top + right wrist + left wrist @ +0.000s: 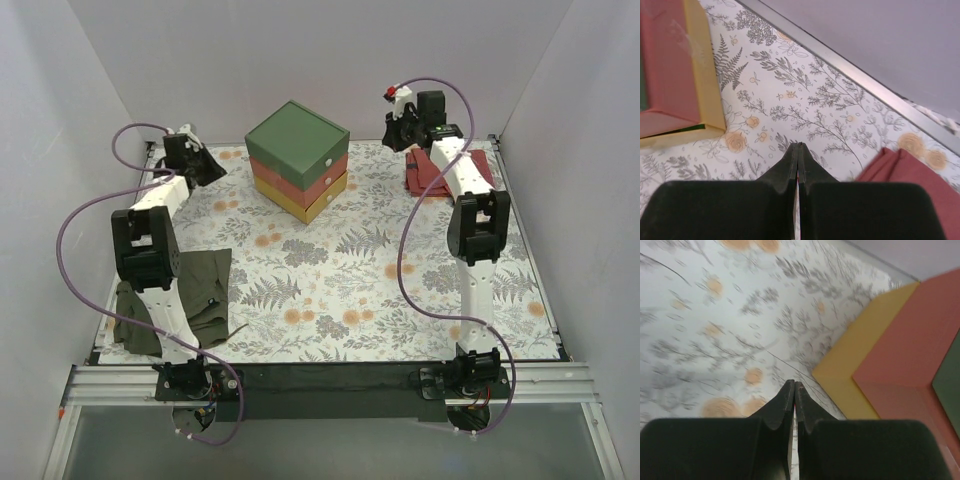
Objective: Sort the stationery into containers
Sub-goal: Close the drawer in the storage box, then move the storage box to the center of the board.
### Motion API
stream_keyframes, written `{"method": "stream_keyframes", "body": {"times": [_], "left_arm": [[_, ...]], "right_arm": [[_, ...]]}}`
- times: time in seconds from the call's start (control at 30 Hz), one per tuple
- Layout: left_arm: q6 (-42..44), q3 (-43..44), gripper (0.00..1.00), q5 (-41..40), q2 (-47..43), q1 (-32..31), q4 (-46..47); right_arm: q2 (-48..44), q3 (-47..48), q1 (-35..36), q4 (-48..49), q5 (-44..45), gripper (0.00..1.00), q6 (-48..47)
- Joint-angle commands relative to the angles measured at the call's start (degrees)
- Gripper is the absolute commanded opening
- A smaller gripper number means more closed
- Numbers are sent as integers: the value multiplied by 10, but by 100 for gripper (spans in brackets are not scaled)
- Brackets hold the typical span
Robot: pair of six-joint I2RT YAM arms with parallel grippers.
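The containers are one stacked box (298, 160) at the back middle: green drawer (297, 137) on top, red drawer (310, 177) in the middle, yellow drawer (312, 203) at the bottom, with small white knobs on the right face. No pens, highlighters or grey piece show in any view. My left gripper (212, 172) is shut and empty, left of the box; its wrist view shows the tips (794, 385) over the mat beside the yellow (860, 365) and red (910, 350) drawers. My right gripper (392, 135) is shut and empty, right of the box, tips (798, 146) over the mat.
A red cloth (440, 172) lies under the right arm at the back right, also in the right wrist view (910, 175). An olive cloth (200, 290) lies at the front left by the left arm. Purple cables loop off both arms. Grey walls stand around the floral mat (340, 270).
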Motion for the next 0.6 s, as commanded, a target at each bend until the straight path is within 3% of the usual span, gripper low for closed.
{"method": "stream_keyframes", "body": {"times": [0.0, 0.13, 0.23, 0.57], "left_arm": [[-31, -12, 0, -29, -12, -54, -27], [-30, 5, 0, -32, -1, -55, -27], [-22, 22, 0, 0, 23, -55, -24], [-3, 113, 0, 18, 108, -103, -22]], "right_arm": [[75, 32, 17, 124, 10, 1, 51], [126, 73, 21, 194, 51, 1, 103], [132, 54, 40, 236, 68, 1, 136], [144, 19, 111, 287, -3, 1, 222]]}}
